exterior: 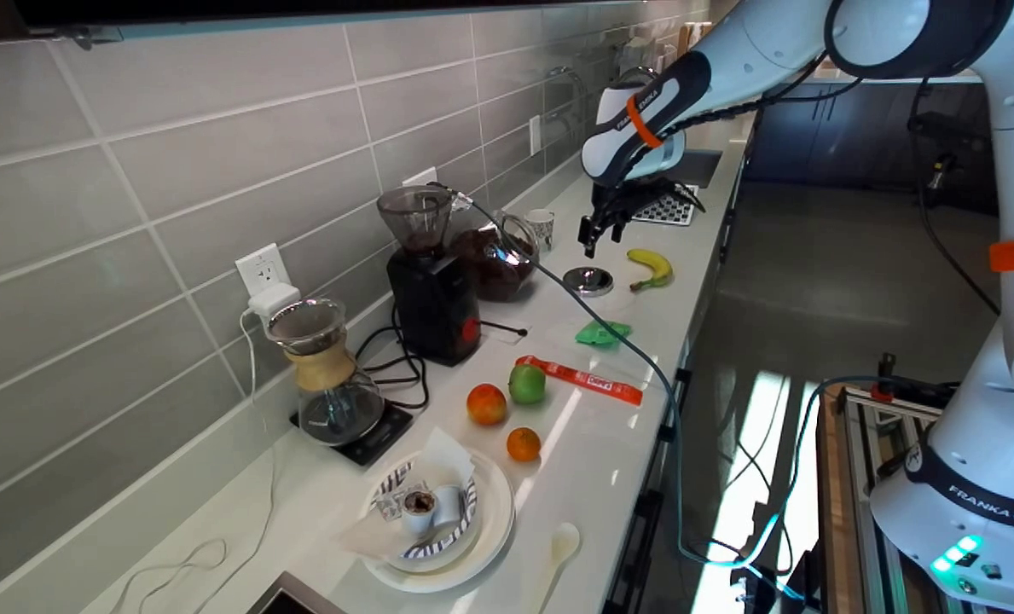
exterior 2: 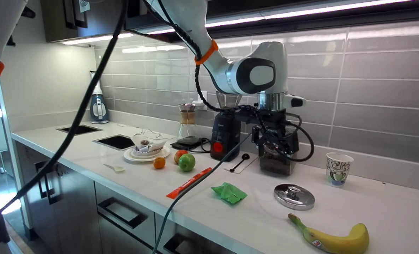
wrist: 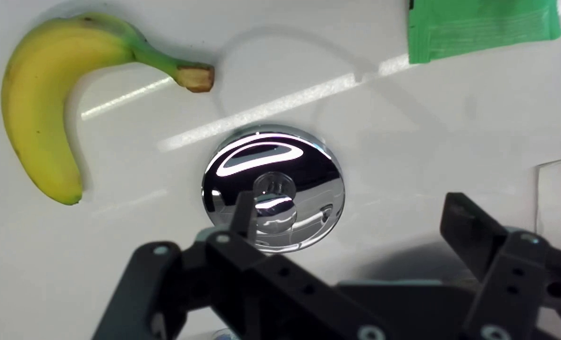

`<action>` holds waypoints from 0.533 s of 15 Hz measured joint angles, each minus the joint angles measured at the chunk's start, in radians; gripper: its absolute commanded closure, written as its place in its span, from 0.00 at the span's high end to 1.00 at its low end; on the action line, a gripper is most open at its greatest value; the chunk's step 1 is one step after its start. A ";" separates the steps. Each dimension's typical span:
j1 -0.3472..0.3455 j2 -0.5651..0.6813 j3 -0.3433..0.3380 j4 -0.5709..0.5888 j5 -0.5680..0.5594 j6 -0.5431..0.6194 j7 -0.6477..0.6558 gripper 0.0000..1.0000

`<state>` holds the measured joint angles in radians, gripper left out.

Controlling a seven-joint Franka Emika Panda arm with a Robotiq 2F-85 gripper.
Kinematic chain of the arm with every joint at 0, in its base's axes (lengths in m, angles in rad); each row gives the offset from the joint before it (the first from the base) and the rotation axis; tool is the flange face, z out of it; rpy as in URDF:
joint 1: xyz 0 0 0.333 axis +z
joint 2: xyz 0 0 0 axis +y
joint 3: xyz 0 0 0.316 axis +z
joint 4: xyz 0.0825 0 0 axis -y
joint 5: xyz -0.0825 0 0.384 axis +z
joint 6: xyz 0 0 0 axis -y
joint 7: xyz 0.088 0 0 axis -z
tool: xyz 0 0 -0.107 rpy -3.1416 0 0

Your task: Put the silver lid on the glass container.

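Trouble, if it comes, probably starts with aim. The gripper (wrist: pixel 350 203) hangs above the counter (exterior 2: pixel 399 215) with its jaws spread wide and nothing between them, and the silver lid (exterior 2: pixel 294 198) lies flat below, knob (exterior 2: pixel 293 192) up, with the stem of the banana (wrist: pixel 37 89) near its rim. In the wrist view one finger (wrist: pixel 243 216) overlaps the lid while its partner stands well past the edge, so I'd guess a straight drop from here could bring a fingertip down on polished metal and send it skidding. A shallow pinch is the next worry: that shiny knob looks slick enough to let the lid tip. The glass container (exterior: pixel 485 271) stands apart from the lid, just beside the black grinder (exterior: pixel 430 298); its mouth seems slanted to me, and if so, a lid lowered level would catch on one side and slide off. Coming across too low could knock the glass.
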<state>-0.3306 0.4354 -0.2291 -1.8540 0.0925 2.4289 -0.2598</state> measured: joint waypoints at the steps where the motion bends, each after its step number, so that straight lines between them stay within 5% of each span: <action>1: -0.011 0.027 0.012 0.028 0.000 -0.001 -0.006 1.00; 8: -0.119 0.161 0.082 0.168 0.011 -0.002 -0.104 1.00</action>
<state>-0.4495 0.5966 -0.1469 -1.6864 0.1034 2.4274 -0.3642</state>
